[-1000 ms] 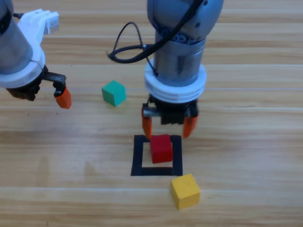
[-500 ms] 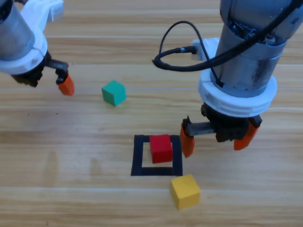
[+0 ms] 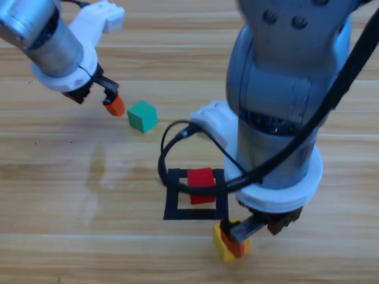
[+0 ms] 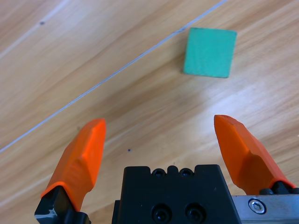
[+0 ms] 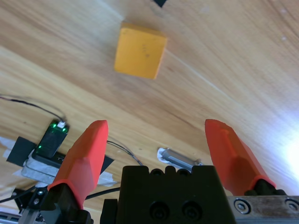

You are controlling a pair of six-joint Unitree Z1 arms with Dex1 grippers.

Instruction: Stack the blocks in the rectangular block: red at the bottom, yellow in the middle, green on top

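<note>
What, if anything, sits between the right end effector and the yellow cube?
Nothing visible does. The right end effector is open above the yellow cube, with only bare wooden table between them. The red cube sits apart in the black tape square.

The counter (image 3: 71, 195) is pale wood with a smooth, slightly shiny finish that catches light. The green cube (image 4: 210, 52), yellow cube (image 5: 140, 51) and red cube (image 3: 201, 185) have matt, even faces. The square (image 3: 173, 195) is matt black tape. The right hand (image 5: 156, 149) has smooth orange plastic fingers (image 5: 84, 158).
</note>
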